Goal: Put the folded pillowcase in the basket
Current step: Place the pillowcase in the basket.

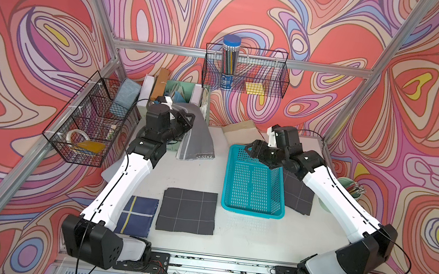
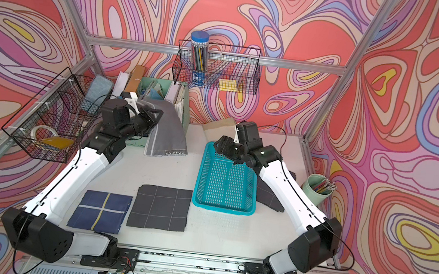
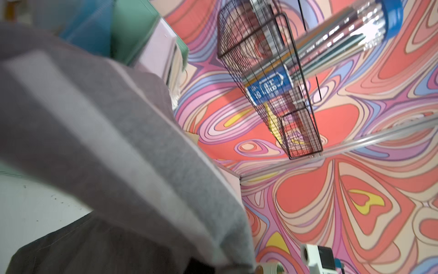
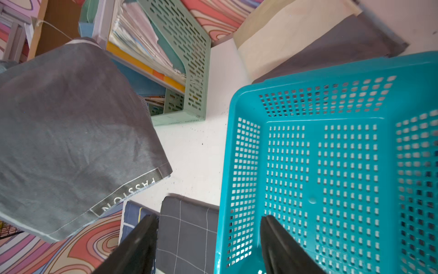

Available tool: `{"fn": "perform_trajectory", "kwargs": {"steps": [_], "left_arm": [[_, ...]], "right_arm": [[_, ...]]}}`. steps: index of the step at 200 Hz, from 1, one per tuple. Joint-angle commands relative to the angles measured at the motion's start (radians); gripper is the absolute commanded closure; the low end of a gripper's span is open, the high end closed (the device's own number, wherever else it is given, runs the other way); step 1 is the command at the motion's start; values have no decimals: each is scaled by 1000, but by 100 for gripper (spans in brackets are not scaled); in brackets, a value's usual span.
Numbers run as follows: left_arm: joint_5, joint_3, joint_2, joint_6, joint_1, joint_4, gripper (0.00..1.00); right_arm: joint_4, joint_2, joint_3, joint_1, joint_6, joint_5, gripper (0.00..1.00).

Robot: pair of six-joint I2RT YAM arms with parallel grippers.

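Left gripper [image 1: 190, 118] is up at the back, clamped on the grey pillowcase [image 1: 198, 140], and the cloth drapes down toward the white table [image 1: 242, 240] with its lettered hem lowest. Right gripper [image 1: 249, 148] hovers over the far corner of the turquoise basket [image 1: 253, 212]. Up front, a dark grid cloth [image 1: 187, 211] lies flat, just beside a navy cloth [image 1: 140, 216]

L gripper [image 1: 190, 118] tips lost to you behind grey pillowcase [image 1: 198, 138], pillowcase blurred in L wrist view, basket [image 4: 246, 166] cut by frame edge in R wrist view, checked cloth [image 1: 300, 196] partly under R arm
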Motion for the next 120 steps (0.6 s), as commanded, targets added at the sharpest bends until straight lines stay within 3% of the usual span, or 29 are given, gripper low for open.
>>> {"fn": "perform_trajectory", "kwargs": {"steps": [1, 33, 54, 105, 120], "left_arm": [[196, 102, 85, 74, -39, -155, 100], [349, 328, 238, 170, -120, -299, 100], [358, 457, 313, 249, -186, -404, 100], [512, 505, 389, 277, -291, -377, 100], [525, 561, 435, 321, -341, -426, 100]], "right_arm": [[-44, -41, -44, -32, -43, 45, 30], [-50, -116, -99, -109, -61, 65, 30], [-55, -160, -122, -149, -66, 80, 30], [-79, -232, -166, -231, -77, 197, 30], [-64, -240, -182, -256, -86, 172, 30]]}}
